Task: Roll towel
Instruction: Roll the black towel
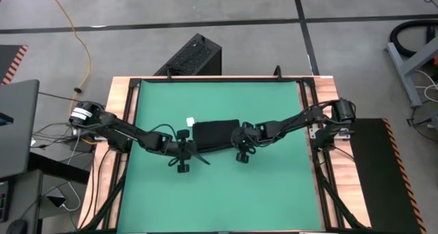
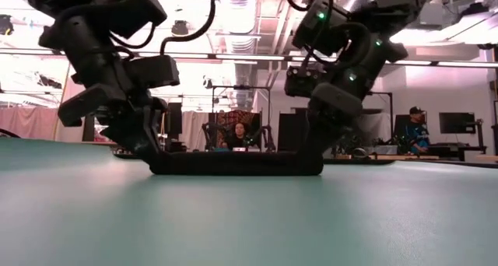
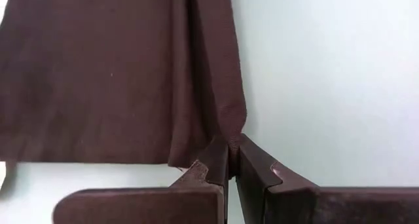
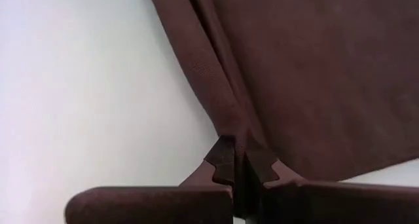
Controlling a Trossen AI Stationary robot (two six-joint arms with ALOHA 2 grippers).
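On green mat (image 1: 274, 186): towel (image 1: 215, 135) pinched by both end effectors; ribbed box (image 1: 191, 56) well apart.

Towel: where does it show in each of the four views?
High view: towel at mat centre, between left gripper and right gripper.
Low view: flat dark strip between the arms.
Left wrist view: fills upper left, corner pinched.
Right wrist view: fills upper right, corner pinched.
Shared landmark: green mat.
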